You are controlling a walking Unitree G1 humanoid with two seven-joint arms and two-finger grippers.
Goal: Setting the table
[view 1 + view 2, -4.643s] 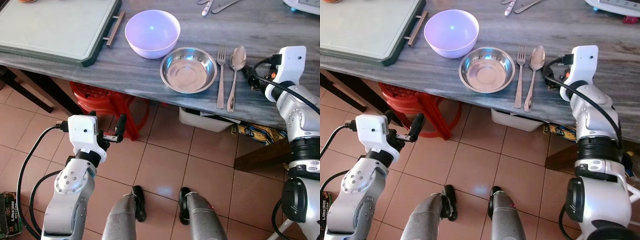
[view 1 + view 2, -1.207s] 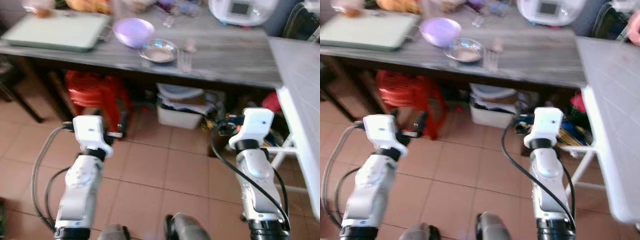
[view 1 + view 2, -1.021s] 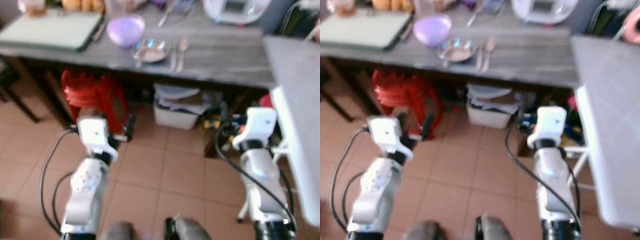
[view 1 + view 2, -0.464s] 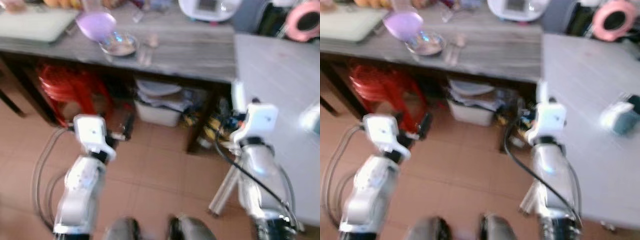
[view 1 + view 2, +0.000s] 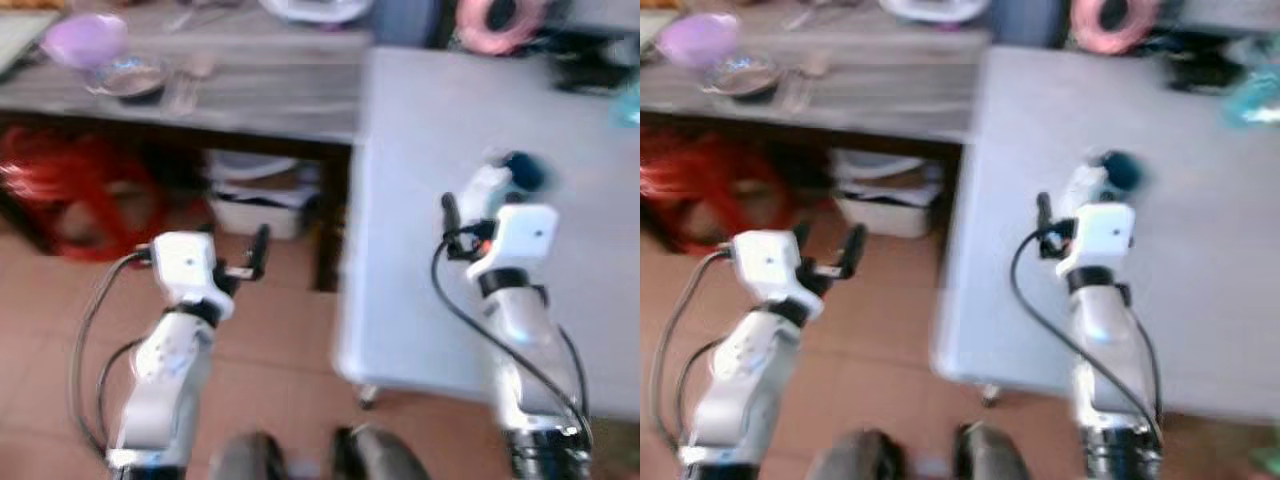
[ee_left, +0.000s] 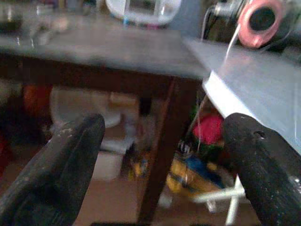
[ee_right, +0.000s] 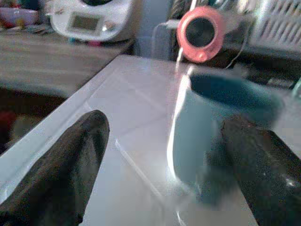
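The view is found swung away from the grey worktop (image 5: 270, 85), where the place setting (image 5: 130, 72) now sits far off, towards a white worktop (image 5: 450, 200). A mug (image 7: 221, 127) stands there, just ahead of the right gripper (image 7: 160, 160), jaws spread. The left gripper (image 6: 155, 155) is held over the floor, jaws spread. A cup is judged next.

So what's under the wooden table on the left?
Under the wooden table sit a red stool and a white bin holding blurred items. Further right, by the table leg, the left wrist view shows yellow and red things too blurred to identify.
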